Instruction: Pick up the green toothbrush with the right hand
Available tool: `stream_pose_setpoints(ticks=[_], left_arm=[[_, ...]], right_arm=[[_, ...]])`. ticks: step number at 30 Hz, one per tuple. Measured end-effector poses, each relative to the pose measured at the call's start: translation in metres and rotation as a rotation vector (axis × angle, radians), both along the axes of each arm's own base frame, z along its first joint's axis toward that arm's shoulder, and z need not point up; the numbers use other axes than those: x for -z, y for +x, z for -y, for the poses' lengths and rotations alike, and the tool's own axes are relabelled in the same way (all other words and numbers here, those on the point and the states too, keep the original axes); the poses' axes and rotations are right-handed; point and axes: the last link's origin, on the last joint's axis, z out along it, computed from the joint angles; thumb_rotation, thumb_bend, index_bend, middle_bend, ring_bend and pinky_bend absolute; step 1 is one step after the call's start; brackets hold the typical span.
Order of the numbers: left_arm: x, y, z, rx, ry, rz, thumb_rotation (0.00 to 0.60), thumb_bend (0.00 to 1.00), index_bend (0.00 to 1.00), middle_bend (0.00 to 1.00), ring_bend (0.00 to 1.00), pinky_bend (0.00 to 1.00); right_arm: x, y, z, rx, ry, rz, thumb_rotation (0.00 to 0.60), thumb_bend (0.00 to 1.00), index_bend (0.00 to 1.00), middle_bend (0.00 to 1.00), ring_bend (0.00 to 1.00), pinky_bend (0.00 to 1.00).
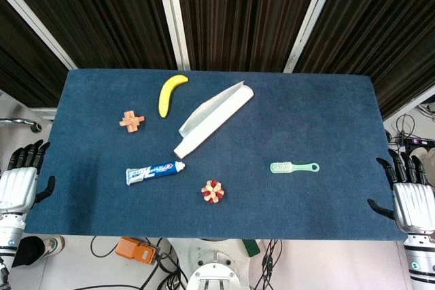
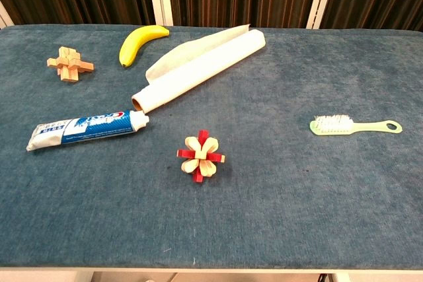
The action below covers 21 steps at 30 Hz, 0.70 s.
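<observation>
The right hand (image 1: pixel 412 198) hovers at the right edge of the bench (image 1: pixel 326 202), empty, with its dark fingers (image 1: pixel 401 166) apart and pointing away from the robot. The green toothbrush (image 1: pixel 293 167) lies flat on the blue surface to the left of that hand, well apart from it, untouched; its bristle head is at the end further from the hand and the loop at the end of its handle points toward the hand. Further left from the right hand, past the toothbrush, sits a red and cream burr puzzle (image 1: pixel 213 191), and beyond that a tube of toothpaste (image 1: pixel 155 172) lying flat. A roll of white paper (image 1: pixel 212 117), partly unrolled, runs diagonally across the middle of the bench, with its near end close to the toothpaste cap. A banana (image 1: pixel 170 93) and a plain wooden puzzle (image 1: pixel 132 121) lie toward the far left part of the bench. The left hand (image 1: pixel 19 183) is at the opposite edge, also empty with its fingers apart, and touches none of the things. The chest view shows neither hand.
</observation>
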Motion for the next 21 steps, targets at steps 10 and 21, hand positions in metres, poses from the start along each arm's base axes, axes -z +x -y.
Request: stream_pose_setpoints(ticks=[10,21], left_arm=[[0.000,0.000,0.000,-0.004,0.004,0.011,0.600,0.44,0.07,0.00,0.00,0.00],[-0.002,0.001,0.001,-0.005,0.013,0.041,0.600,0.44,0.07,0.00,0.00,0.00]], right_arm=[[0.000,-0.003,0.003,0.015,-0.005,0.001,0.600,0.21,0.24,0.12,0.04,0.03],[0.010,-0.015,0.021,0.087,0.089,0.050,0.600,0.20,0.29,0.12,0.04,0.01]])
